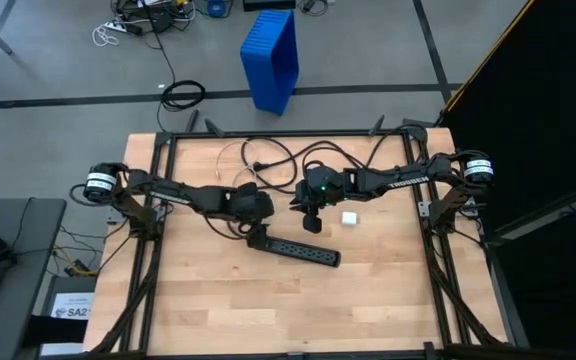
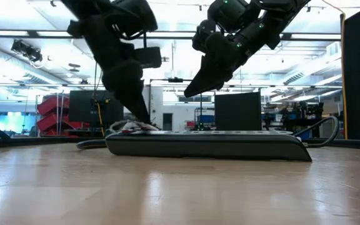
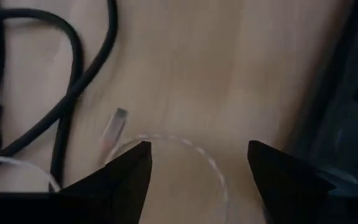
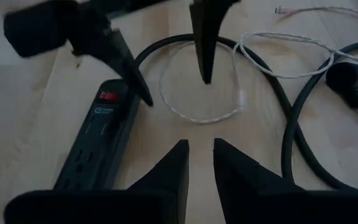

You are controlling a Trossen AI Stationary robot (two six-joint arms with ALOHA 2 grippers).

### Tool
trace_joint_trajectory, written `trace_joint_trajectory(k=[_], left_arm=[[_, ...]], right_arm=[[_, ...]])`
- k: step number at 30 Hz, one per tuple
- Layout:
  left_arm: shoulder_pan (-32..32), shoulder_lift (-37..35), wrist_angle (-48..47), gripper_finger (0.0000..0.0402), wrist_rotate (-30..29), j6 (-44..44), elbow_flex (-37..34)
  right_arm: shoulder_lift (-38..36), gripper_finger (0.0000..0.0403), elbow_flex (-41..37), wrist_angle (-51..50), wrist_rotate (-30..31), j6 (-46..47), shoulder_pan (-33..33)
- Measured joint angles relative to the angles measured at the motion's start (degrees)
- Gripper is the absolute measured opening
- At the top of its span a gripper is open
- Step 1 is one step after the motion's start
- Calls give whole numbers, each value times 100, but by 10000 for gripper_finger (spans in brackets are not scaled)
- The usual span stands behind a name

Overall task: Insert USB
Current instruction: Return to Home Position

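The USB cable (image 3: 185,144) is a thin pale line lying in a loose loop on the wooden table, with its small light plug (image 3: 114,127) flat on the wood. The right wrist view shows the same loop (image 4: 197,118) and plug (image 4: 242,96). My left gripper (image 3: 197,155) is open and low over the loop, with its fingertips on either side of a stretch of cable, close to the left end of the black power strip (image 1: 298,250). My right gripper (image 4: 201,146) hovers above the table just to the right of it, with a narrow gap between its fingers and nothing held.
The power strip (image 4: 98,155) lies slanted at mid-table with its red switch towards the left gripper. Its thick black cord (image 1: 278,155) curls across the far half of the table. A small white block (image 1: 349,217) sits to the right of the right gripper. The near half of the table is bare wood.
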Motion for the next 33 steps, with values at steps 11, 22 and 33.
trace_joint_trajectory(k=[11, 22, 33], left_arm=[[-167, -604, 1262, 242, 1200, 395, -210], [-160, -3678, 1880, 70, -1384, 322, -1819], [-138, -6971, 2245, 1, -1493, 543, -3414]], right_arm=[[-379, 33, -5, 21, -97, -573, 327], [-2655, 2, -1527, 608, -22, -758, -88], [-6295, 1, -4114, 2141, -302, -366, -1065]])
